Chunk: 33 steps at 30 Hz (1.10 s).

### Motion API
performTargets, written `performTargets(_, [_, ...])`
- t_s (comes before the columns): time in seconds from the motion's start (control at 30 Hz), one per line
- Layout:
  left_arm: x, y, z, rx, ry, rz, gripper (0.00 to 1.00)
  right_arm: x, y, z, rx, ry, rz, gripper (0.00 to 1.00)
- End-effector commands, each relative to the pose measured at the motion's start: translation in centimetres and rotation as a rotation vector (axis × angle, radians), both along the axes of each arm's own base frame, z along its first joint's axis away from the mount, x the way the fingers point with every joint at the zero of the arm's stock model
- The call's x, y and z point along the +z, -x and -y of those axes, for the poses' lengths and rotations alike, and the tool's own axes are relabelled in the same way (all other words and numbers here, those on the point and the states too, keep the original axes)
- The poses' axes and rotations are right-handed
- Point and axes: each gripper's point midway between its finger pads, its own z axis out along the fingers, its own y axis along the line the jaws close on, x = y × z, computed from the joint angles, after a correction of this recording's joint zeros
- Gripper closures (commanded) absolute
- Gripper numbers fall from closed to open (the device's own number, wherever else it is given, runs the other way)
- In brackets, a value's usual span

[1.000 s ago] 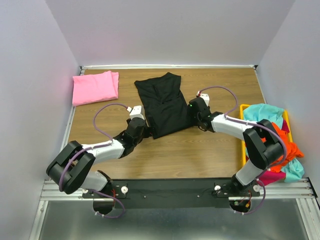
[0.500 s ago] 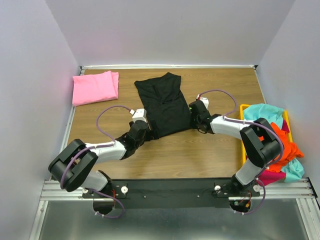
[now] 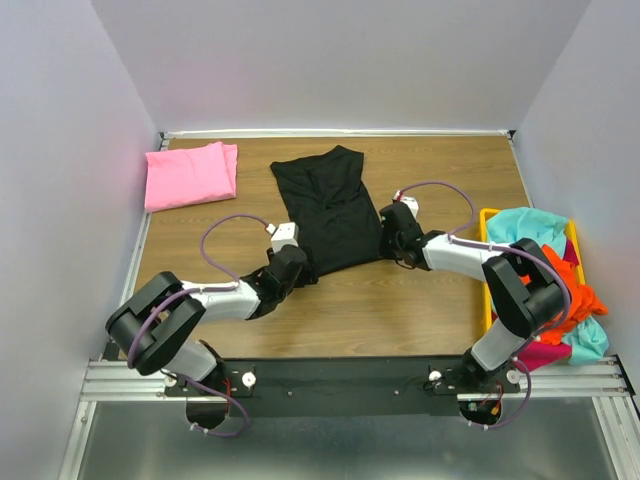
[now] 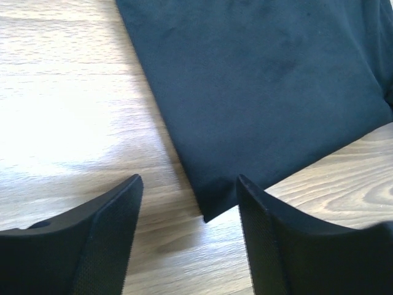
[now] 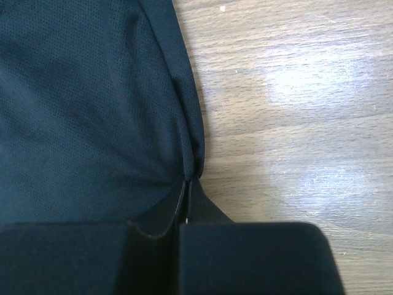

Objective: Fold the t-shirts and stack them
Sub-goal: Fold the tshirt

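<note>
A black t-shirt (image 3: pixel 330 208) lies folded into a long strip in the middle of the wooden table. My right gripper (image 3: pixel 383 238) is shut on its right near edge, pinching the cloth (image 5: pixel 190 153) between the fingertips. My left gripper (image 3: pixel 300 262) is open at the shirt's near left corner (image 4: pixel 209 209), which lies on the table between the two fingers (image 4: pixel 113 215). A folded pink t-shirt (image 3: pixel 190 173) rests at the far left of the table. More t-shirts, teal (image 3: pixel 525 225), orange (image 3: pixel 575 290) and magenta (image 3: pixel 545 352), are heaped at the right.
A yellow bin (image 3: pixel 487 260) holds the heap of shirts at the table's right edge. White walls close in the table on the left, back and right. Purple cables loop over both arms.
The right gripper has closed onto the black shirt's right edge. The left gripper has come down to the shirt's near left corner, its fingers narrowing.
</note>
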Motion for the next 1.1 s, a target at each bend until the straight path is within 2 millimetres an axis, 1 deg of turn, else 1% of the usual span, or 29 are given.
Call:
performTargets(0.0, [-0.3, -0.2, 0.5, 0.016, -0.026, -0.008, 0.33, -1.3, 1.6, 0.6, 0.012, 0.016, -0.061, 0.96])
performTargets(0.13, [-0.9, 0.2, 1.0, 0.008, -0.036, -0.028, 0.35, -1.2, 1.5, 0.5, 0.012, 0.015, -0.059, 0.96])
performTargets(0.27, [-1.4, 0.6, 0.4, 0.034, -0.063, -0.049, 0.39, -1.0, 1.4, 0.5, 0.012, 0.010, -0.051, 0.96])
performTargets(0.37, [-1.9, 1.3, 0.1, 0.036, -0.076, -0.067, 0.41, -0.9, 1.5, 0.5, 0.011, 0.011, -0.050, 0.96])
performTargets(0.43, [-2.1, 1.8, 0.1, 0.034, -0.071, -0.078, 0.46, -0.8, 1.4, 0.5, 0.012, 0.010, -0.048, 0.96])
performTargets(0.5, [-2.6, 2.4, 0.1, 0.029, -0.072, -0.094, 0.46, -0.8, 1.4, 0.5, 0.012, 0.008, -0.047, 0.97])
performTargets(0.7, [-3.4, 3.0, 0.3, 0.028, -0.077, -0.118, 0.49, -0.6, 1.4, 0.4, 0.014, 0.003, -0.044, 0.97])
performTargets(0.73, [-3.6, 3.1, 0.4, 0.024, -0.081, -0.123, 0.56, -0.6, 1.4, 0.4, 0.014, 0.002, -0.042, 0.97])
performTargets(0.9, [-4.2, 3.5, 0.1, 0.036, -0.085, -0.144, 0.57, -0.4, 1.4, 0.4, 0.014, -0.004, -0.037, 0.97])
performTargets(0.93, [-4.4, 3.7, -0.1, 0.037, -0.089, -0.148, 0.63, -0.5, 1.5, 0.4, 0.013, -0.001, -0.039, 0.97])
performTargets(0.97, [-4.4, 3.7, -0.1, 0.042, -0.090, -0.148, 0.66, -0.3, 1.5, 0.4, 0.013, -0.004, -0.034, 0.97])
performTargets(1.0, [-4.6, 3.8, -0.2, 0.042, -0.093, -0.151, 0.73, -0.2, 1.5, 0.4, 0.012, -0.006, -0.033, 0.97])
performTargets(1.03, [-4.6, 3.8, -0.2, 0.043, -0.096, -0.152, 0.73, -0.1, 1.4, 0.4, 0.013, -0.009, -0.030, 0.98])
performTargets(1.07, [-4.7, 3.7, -0.2, 0.043, -0.099, -0.150, 0.81, 0.0, 1.4, 0.4, 0.013, -0.011, -0.027, 0.98])
